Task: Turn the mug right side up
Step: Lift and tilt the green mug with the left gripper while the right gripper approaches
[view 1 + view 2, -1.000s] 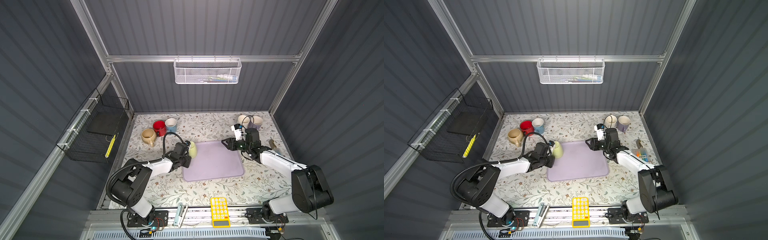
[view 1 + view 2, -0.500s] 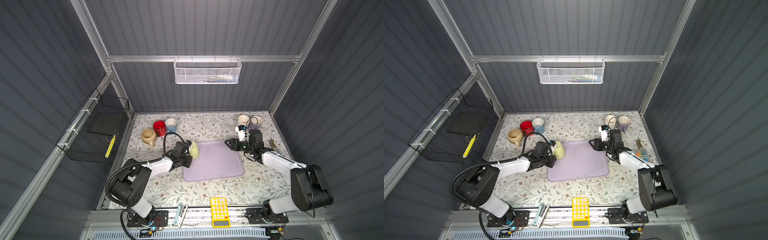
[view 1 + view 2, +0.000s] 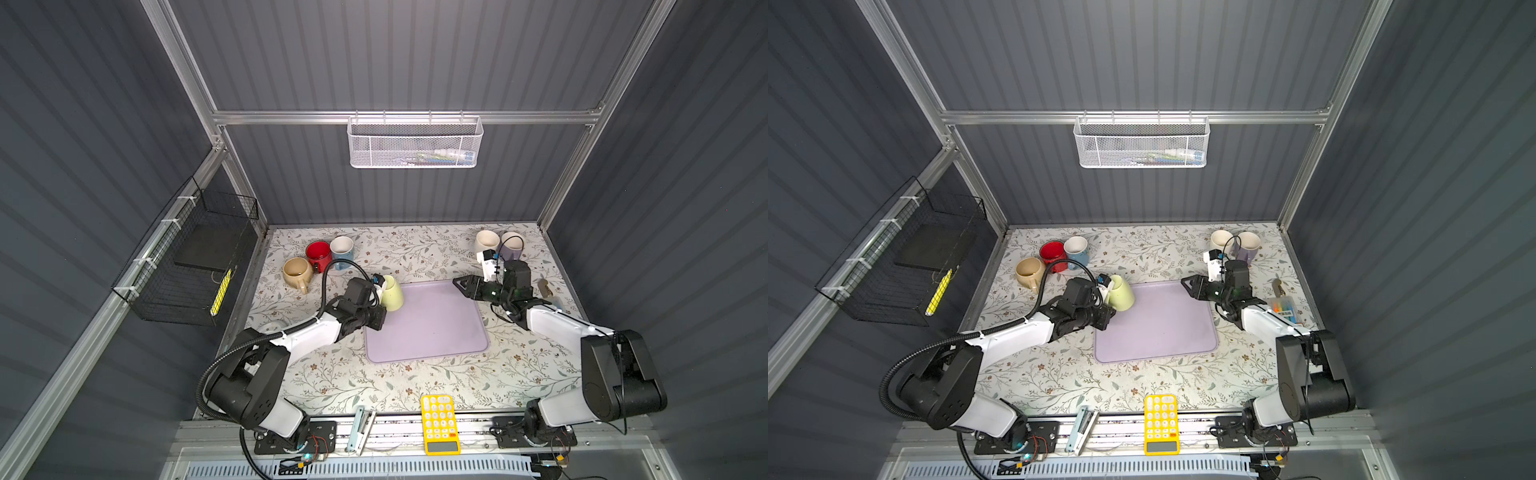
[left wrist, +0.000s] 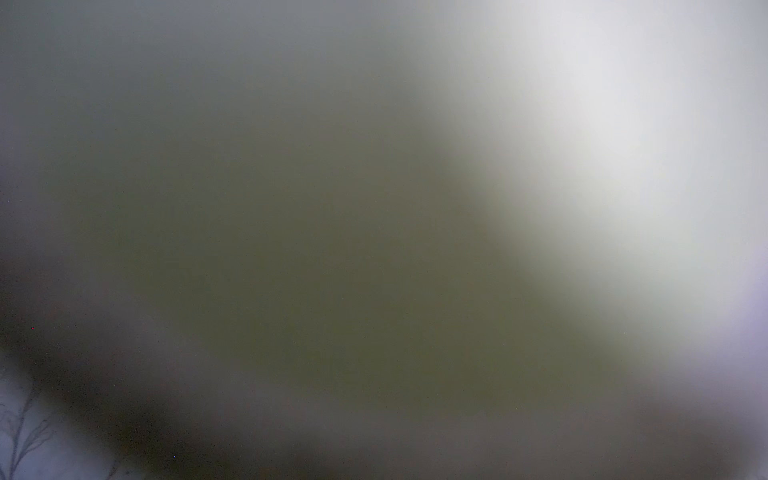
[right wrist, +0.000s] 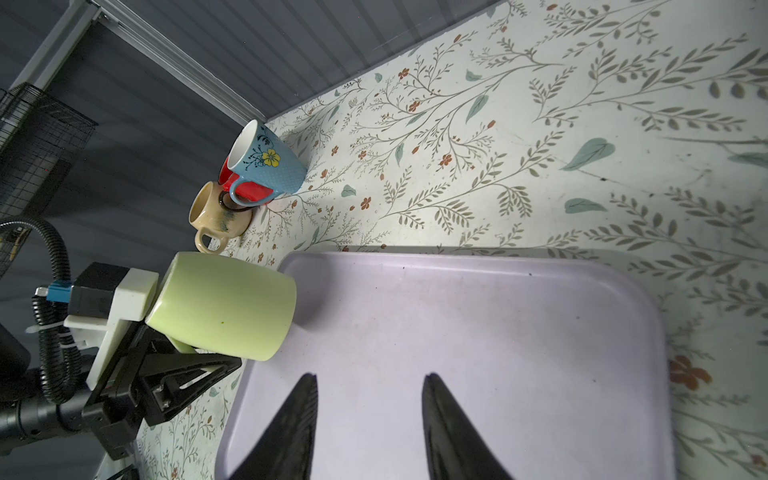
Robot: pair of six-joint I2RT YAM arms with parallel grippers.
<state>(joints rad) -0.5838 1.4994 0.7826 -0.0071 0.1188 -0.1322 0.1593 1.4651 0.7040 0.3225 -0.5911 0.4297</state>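
Mug (image 3: pixel 392 294) was tilted at the tray's (image 3: pixel 432 332) 10 o'clock corner, clamped in the left gripper (image 5: pixel 208 365). Right gripper (image 5: pixel 370 380), at 2 o'clock, stood part-open, empty. Step judged: the flip; next, roll wrist until rim faces up.
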